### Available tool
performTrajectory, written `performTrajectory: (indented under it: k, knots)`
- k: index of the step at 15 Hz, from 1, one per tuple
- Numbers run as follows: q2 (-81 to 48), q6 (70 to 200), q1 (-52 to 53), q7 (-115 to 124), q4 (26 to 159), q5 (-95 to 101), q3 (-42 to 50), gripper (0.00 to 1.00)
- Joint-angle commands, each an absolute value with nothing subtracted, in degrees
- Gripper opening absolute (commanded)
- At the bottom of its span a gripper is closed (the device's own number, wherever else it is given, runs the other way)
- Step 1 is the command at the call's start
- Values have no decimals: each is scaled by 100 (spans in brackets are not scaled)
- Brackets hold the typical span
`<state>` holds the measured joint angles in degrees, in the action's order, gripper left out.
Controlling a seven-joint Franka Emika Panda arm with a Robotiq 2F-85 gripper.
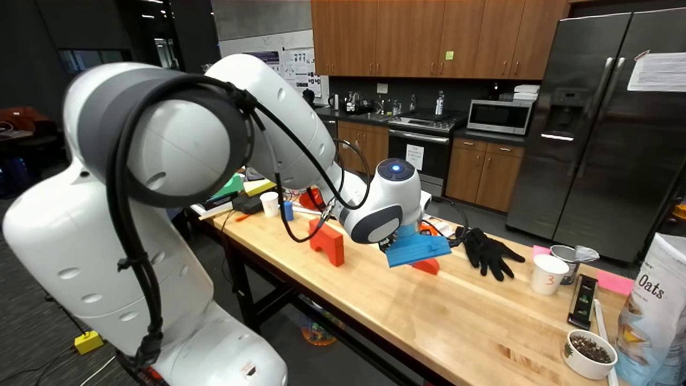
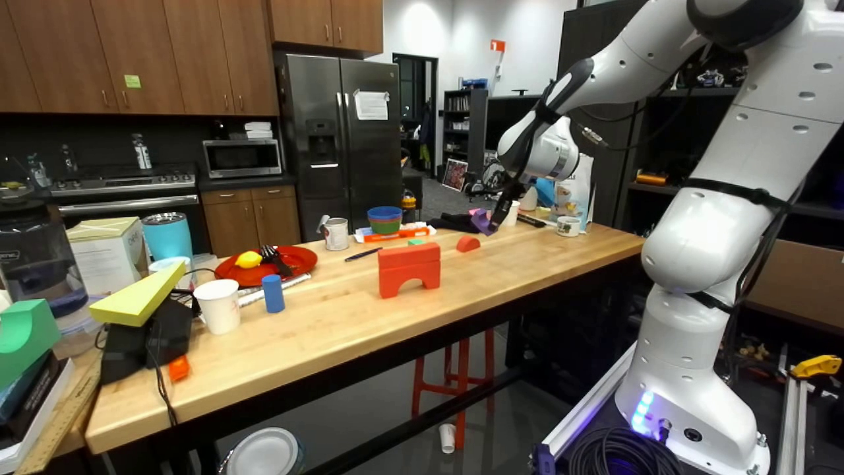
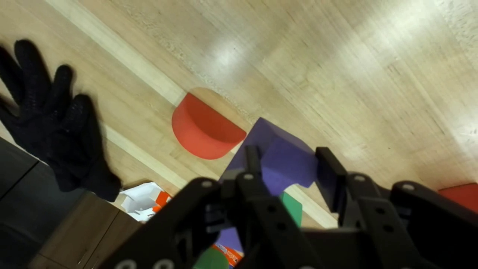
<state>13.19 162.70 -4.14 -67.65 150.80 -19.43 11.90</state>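
My gripper (image 3: pixel 289 158) is shut on a purple block (image 3: pixel 285 166) that has a curved notch along one edge. Its two dark fingers press on opposite sides of it in the wrist view. The same purple block (image 2: pixel 482 222) shows below the wrist in an exterior view; how high it hangs over the wooden table (image 2: pixel 316 343) is hard to judge. Close beside it lies a red half-round block (image 3: pixel 205 129), partly overlapped by the purple one from the wrist camera's angle. In an exterior view a blue bracket (image 1: pixel 418 249) on the wrist hides the fingers.
A red arch with a red bar on top (image 2: pixel 409 267) stands nearer the table's middle. Beyond the half-round lie a black glove (image 1: pixel 487 254) and a small green block (image 3: pixel 293 207). Stacked bowls (image 2: pixel 384 221), a paper cup (image 1: pixel 548 274) and an oats bag (image 1: pixel 648 311) also stand there.
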Motion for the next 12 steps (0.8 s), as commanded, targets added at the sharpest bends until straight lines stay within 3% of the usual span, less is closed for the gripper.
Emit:
performTrajectory:
  k: [1,12]
  knots:
    - [1274,16251,-360,-6830,14992,-1981,1204,16]
    - [743,15625,-113,-7821,13806,-2113,1316,16]
